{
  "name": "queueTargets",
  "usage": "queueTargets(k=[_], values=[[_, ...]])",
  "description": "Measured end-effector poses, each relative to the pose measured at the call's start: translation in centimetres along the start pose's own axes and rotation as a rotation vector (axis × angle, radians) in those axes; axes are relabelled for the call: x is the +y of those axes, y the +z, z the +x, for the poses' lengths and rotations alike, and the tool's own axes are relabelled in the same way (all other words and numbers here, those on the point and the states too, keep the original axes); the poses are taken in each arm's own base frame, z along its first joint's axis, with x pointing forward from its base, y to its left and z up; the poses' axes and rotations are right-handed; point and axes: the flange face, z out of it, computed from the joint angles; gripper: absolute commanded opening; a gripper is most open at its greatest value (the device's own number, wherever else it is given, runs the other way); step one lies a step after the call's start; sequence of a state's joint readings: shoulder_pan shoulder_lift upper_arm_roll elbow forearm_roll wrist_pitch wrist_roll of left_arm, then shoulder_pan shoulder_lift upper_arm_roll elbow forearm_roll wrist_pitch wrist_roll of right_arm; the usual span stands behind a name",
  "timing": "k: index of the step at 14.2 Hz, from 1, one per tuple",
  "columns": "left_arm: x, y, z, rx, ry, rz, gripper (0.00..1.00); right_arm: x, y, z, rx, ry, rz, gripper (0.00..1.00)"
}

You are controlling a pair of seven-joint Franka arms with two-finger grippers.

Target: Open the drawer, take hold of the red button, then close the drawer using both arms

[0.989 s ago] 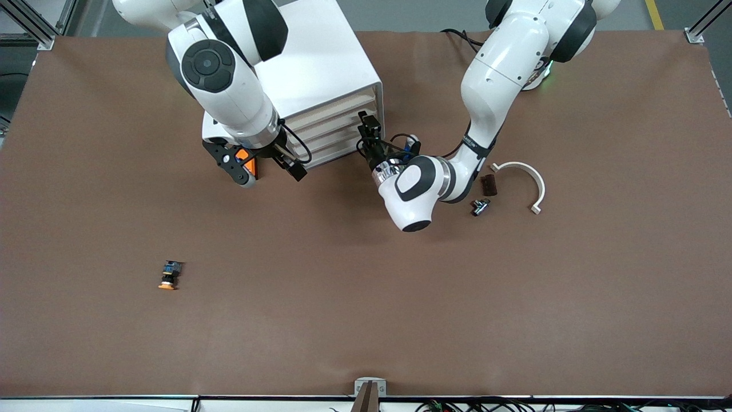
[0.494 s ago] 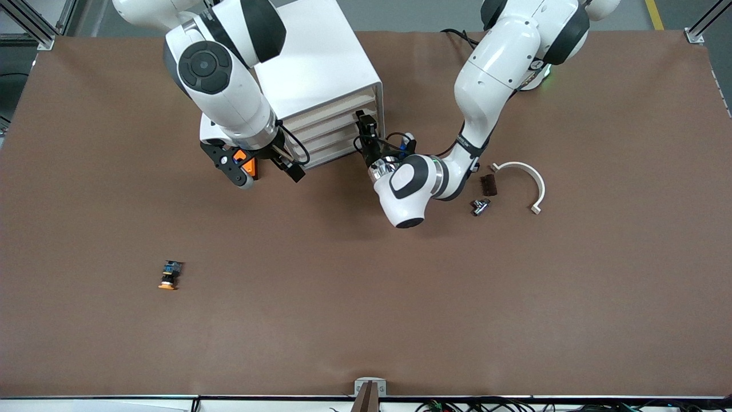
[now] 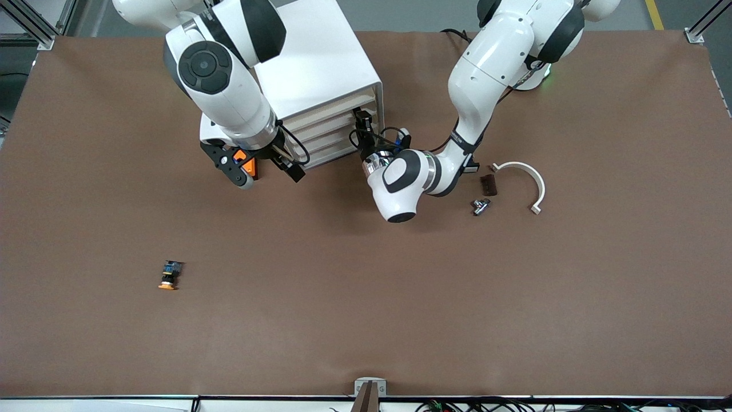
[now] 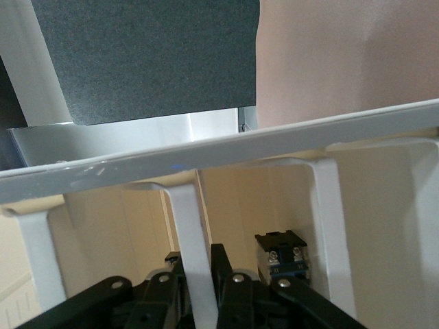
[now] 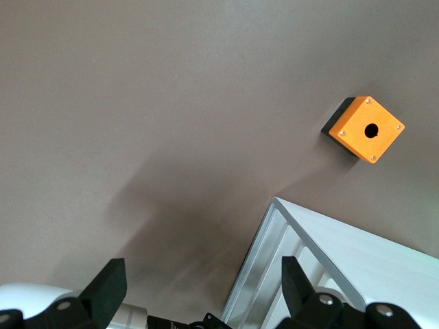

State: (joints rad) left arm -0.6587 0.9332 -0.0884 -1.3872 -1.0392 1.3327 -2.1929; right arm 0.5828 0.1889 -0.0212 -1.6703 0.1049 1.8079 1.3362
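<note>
From the front, the left gripper [image 3: 362,121] sat at the face of the drawer [image 3: 337,111], which was shut in its cabinet [image 3: 320,63]. The right gripper [image 3: 260,167] waited over the orange box [image 3: 247,162].

In the left wrist view, the fingers [image 4: 223,274] pinched a thin rib [image 4: 188,226] of the drawer front. A skewed pull might have slipped off it. Inside was what I took for the button [image 4: 281,255], black and blue, cap hidden.

In the right wrist view, the right gripper's jaws stood wide, holding nothing.

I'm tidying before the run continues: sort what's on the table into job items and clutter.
Job: middle drawer, gripped at its front by the left gripper; cabinet; open right gripper, over the table beside the cabinet.
Lying about: orange box, orange-capped switch, white curved clamp, brown block, small metal part.
</note>
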Motion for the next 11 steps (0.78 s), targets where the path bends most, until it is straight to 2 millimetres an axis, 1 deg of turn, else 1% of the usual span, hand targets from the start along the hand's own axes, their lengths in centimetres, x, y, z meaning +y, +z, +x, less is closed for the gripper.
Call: queueTargets(k=[4,6,8,11], values=[[0.1,-0.3,0.2,-0.005,-0.044,-0.001,0.07,0.0,0.0,-0.1,0.000,-0.007,0.000,1.00],[0.2,-1.2,0.5,-0.019,-0.048,-0.001,0.08,0.0,0.0,-0.2,0.000,-0.009,0.000,1.00],[0.3,-2.5,1.1,-0.045,-0.055,-0.001,0.09,-0.1,0.0,-0.3,0.000,-0.009,0.002,1.00],[0.7,-5.6,2.5,-0.105,-0.063,0.001,0.10,-0.2,0.0,-0.7,0.001,-0.017,0.004,1.00]])
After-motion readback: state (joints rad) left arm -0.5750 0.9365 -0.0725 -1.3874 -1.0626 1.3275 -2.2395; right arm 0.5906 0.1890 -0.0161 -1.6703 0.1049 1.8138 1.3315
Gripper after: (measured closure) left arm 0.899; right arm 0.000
